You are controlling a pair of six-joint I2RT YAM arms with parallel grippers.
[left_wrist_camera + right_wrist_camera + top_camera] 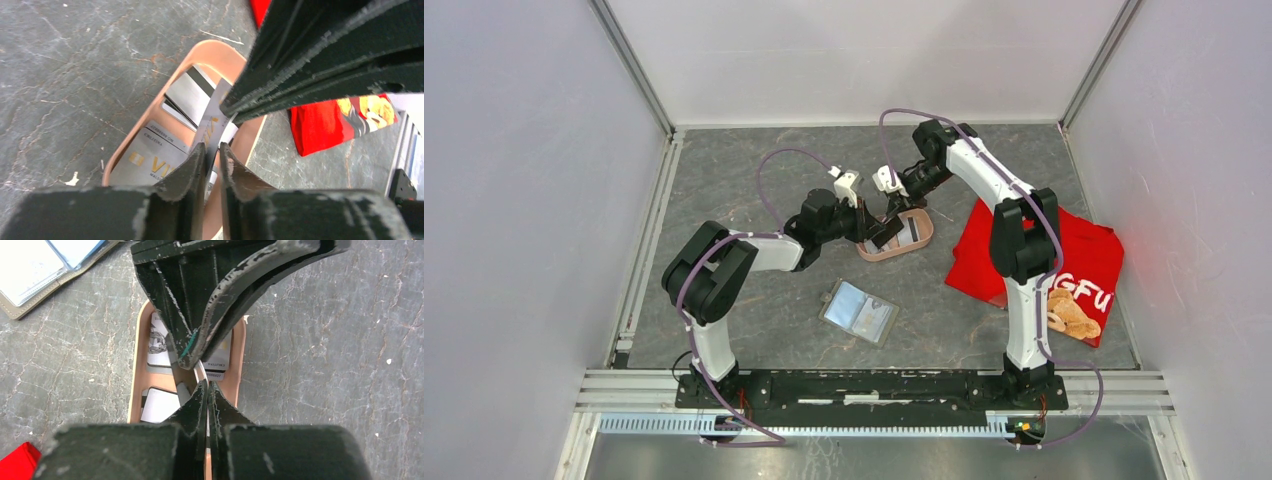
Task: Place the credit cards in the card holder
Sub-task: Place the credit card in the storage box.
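Soft, even light from above, barely any shadows on the table (774,330). Wrist cams: near fingers (182,175) look blurry, bit of sheen on the credit cards (150,155).

From above, part of the pink tray (922,240) is covered, and the credit cards (908,232) in it are too small to read. In the left wrist view the right gripper (229,109) hides the top end of the upright card (214,120); whether the left gripper (212,150) pinches that card is unclear. The right wrist view's corner cuts off the card holder (30,270)
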